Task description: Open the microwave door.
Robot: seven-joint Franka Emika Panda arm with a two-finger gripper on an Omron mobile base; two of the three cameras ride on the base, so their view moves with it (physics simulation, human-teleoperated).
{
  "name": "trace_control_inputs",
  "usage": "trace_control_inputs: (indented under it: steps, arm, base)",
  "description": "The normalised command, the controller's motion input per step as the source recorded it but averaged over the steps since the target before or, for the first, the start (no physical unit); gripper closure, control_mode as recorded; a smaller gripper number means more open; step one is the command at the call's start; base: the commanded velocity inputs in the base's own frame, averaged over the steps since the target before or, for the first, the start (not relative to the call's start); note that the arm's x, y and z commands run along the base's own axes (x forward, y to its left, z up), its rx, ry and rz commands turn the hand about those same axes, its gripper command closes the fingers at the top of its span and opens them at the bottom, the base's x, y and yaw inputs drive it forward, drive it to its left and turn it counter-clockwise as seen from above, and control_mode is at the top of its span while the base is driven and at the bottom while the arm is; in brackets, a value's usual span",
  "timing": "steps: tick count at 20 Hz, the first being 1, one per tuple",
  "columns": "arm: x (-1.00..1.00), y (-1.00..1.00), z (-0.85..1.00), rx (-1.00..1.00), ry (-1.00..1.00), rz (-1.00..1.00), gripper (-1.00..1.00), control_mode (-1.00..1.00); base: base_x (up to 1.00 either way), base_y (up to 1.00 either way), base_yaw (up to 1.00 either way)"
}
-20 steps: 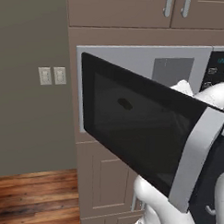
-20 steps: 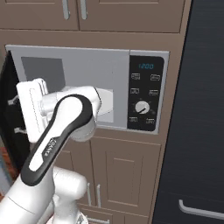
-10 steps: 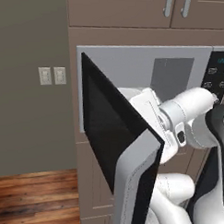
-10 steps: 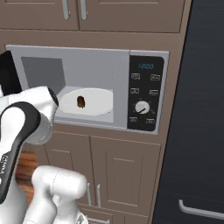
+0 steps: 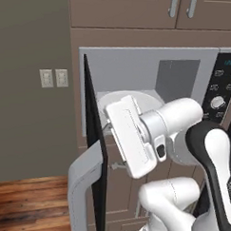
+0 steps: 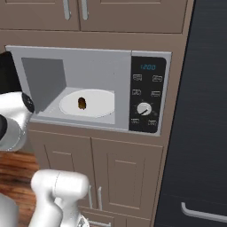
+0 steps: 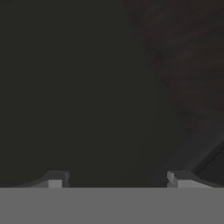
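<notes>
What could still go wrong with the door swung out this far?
1. The microwave door stands edge-on, wide open, and the hand is right behind it. Further pushing could strain the hinge.
2. The hand view is dark, with the fingers spread near the panel. Pulling back blind could snag the handle.
3. A small brown item sits on the turntable; the arm is off to the left of the open cavity, clear of it.

The black glossy control panel point(image 6: 146, 94) on the right side of the silver-grey framed microwave point(image 6: 88, 88) carries a blue digital display point(image 6: 147, 67) reading about "12:00". The white button markings below it are too small to read.
</notes>
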Motion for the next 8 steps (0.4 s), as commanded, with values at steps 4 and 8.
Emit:
trace_control_inputs:
  steps: [4,8]
  arm:
    - [0.0,0.0,0.0,0.0,0.0,0.0,-1.0,-1.0]
    - [-0.04,0.1,0.0,-0.02,-0.03,0.0,-1.0,-1.0]
  base:
    - [0.0,0.0,0.0]
    - [0.0,0.0,0.0]
